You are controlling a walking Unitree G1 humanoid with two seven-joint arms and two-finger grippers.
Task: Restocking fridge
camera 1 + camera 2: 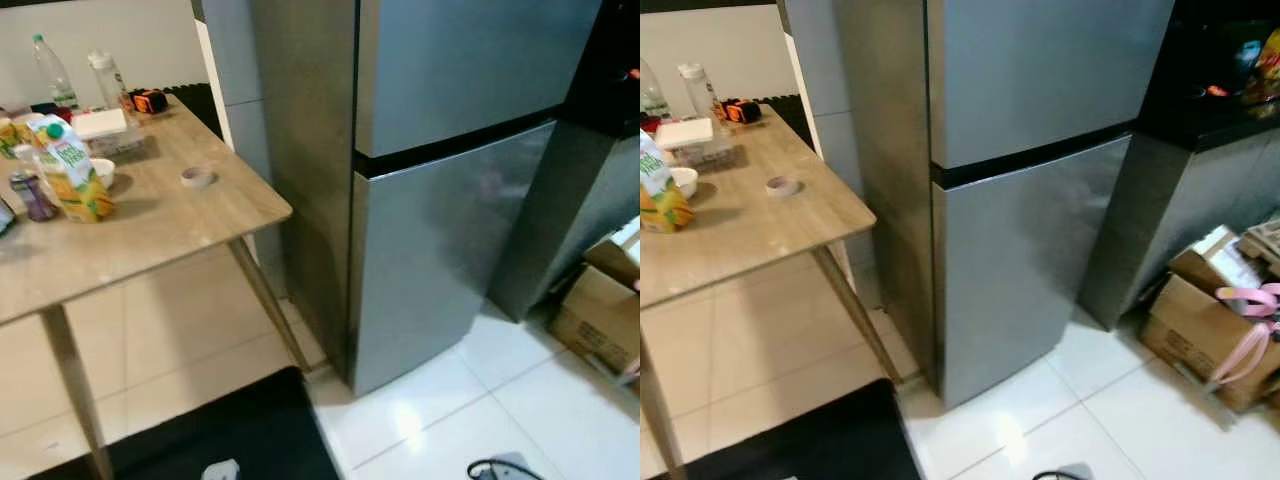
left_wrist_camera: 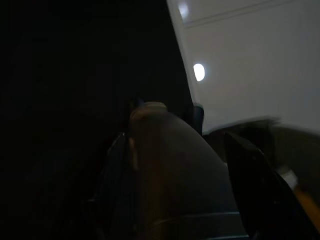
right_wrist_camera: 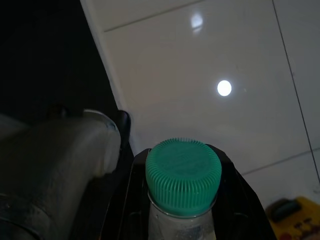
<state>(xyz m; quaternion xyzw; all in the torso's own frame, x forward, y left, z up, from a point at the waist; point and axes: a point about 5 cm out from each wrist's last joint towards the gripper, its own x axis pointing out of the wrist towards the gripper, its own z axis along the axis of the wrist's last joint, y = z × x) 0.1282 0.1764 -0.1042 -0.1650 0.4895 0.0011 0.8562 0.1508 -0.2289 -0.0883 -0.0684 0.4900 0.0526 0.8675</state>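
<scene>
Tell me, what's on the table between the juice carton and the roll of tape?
In the left eye view, a small white bowl sits by the juice carton; then bare wooden table runs to the roll of tape.

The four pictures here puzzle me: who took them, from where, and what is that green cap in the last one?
They come from one walking robot that restocks a fridge. The two wide pictures are its head camera's two eyes, looking down at a closed silver fridge and a wooden table. On the table stand a juice carton, a small can, two clear bottles, a white box and a roll of tape. Cardboard boxes sit on the floor on the robot's right. The other two pictures come from cameras on its wrists. The right gripper holds a bottle with a green cap over white tiles. The left wrist view is dark; something rounded sits between its fingers, but I cannot tell what.
</scene>
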